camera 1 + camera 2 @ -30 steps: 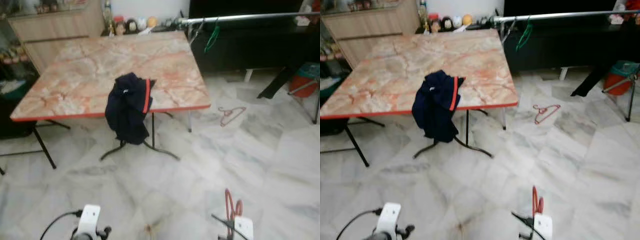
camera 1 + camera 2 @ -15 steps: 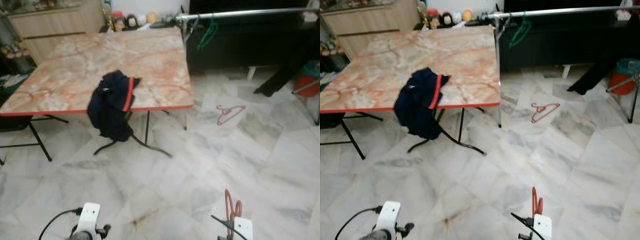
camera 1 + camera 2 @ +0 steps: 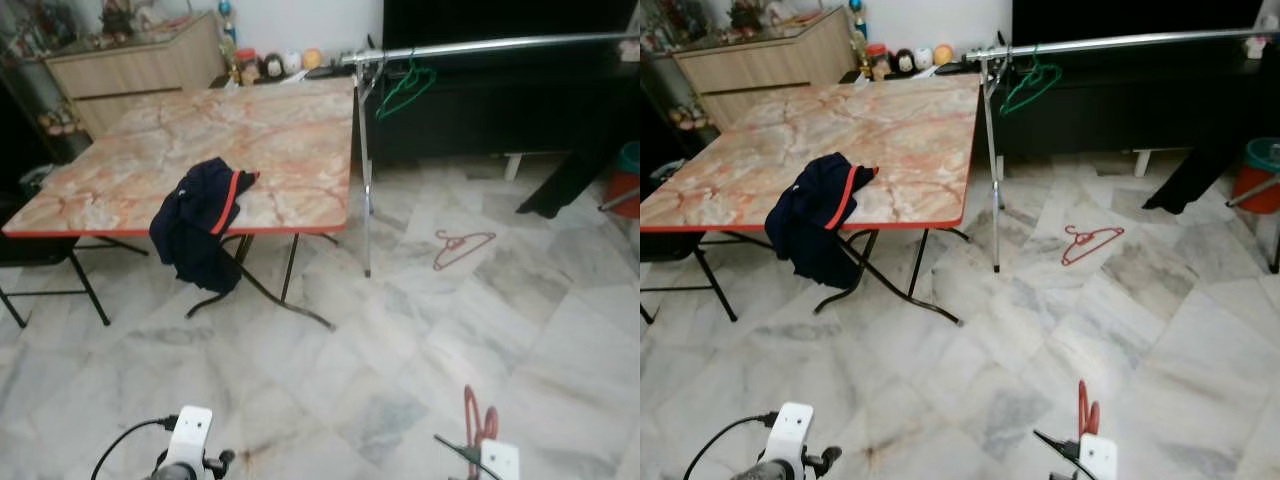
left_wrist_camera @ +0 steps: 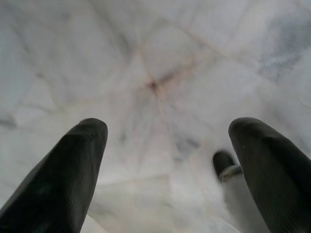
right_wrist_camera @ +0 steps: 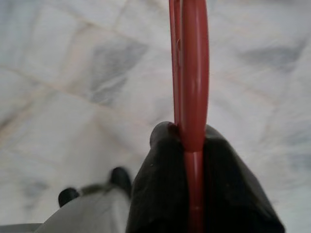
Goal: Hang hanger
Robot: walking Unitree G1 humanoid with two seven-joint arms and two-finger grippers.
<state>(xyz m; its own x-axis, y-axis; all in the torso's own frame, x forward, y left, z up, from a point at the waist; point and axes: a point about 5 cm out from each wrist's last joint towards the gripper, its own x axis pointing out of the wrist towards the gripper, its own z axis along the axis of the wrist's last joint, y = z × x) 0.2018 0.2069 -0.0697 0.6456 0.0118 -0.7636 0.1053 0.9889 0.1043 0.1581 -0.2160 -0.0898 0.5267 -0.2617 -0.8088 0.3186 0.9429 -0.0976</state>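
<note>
The red hanger (image 5: 190, 73) is thin, smooth plastic, and it stands up from the right hand (image 5: 192, 141), whose two black fingers (image 5: 160, 184) are clenched on it from both sides. In the head views it rises as a narrow red loop (image 3: 1086, 412) low in the picture, above the white marble floor (image 3: 1160, 330).

Compared with the picture of one second ago, the whole scene has shifted: the counter (image 3: 270, 150) with the marble pattern and the dark blue jacket (image 3: 197, 232) over its edge now lie more to the left, and the steel rail (image 3: 500, 45) with its upright post shows more fully. This is the camera turning, not the things. The green hanger (image 3: 403, 88) hangs on the rail near the post, and a second red hanger (image 3: 461, 247) lies on the floor beyond the counter.

The right arm is low, with the hand pointing down at the floor. The left hand (image 4: 167, 160) hangs idle over the floor with its fingers (image 4: 68, 170) spread apart and nothing between them.
</note>
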